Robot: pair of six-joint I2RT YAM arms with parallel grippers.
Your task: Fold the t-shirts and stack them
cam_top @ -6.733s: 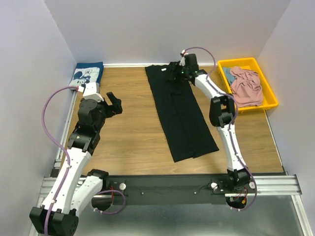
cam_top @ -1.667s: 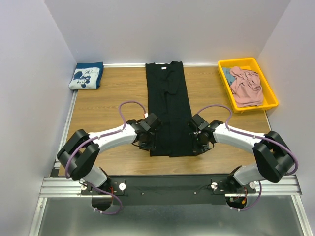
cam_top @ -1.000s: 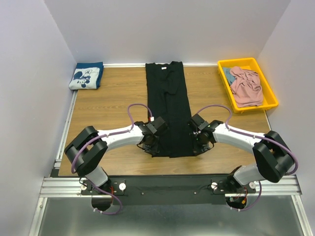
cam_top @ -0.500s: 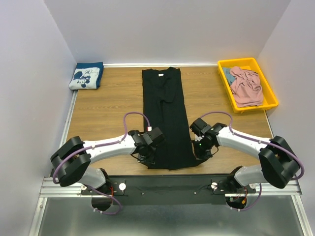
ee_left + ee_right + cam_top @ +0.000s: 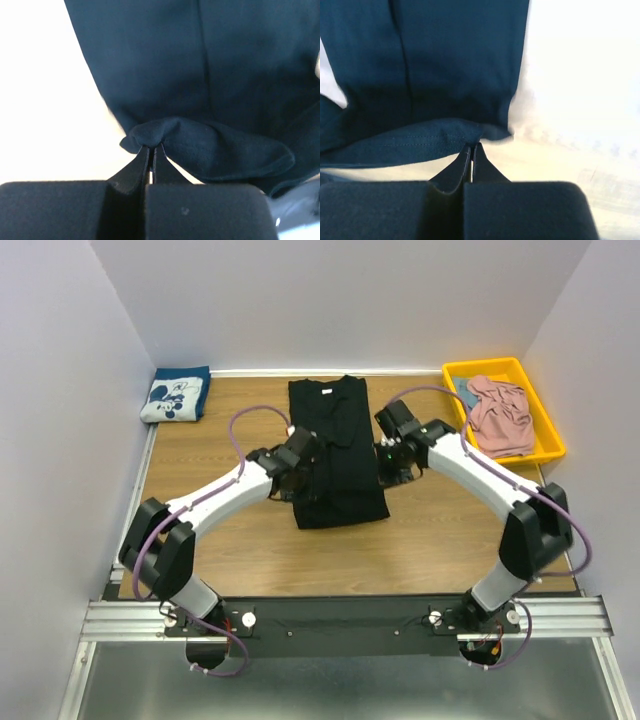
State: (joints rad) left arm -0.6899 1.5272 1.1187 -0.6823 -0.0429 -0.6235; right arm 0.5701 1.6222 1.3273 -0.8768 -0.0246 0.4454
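Pressed together, my left jaws pinch a bunched corner of the black t-shirt (image 5: 200,75) at its left edge. My right jaws, likewise closed tight, pinch the hem at its right edge. Both grips sit about midway along the shirt, with more of its cloth spread beneath them on the table (image 5: 230,530). Well off to the shirt's far left lies the folded navy t-shirt (image 5: 176,395). Off to its far right, the pink t-shirt (image 5: 500,412) lies crumpled in a yellow tray (image 5: 552,440).
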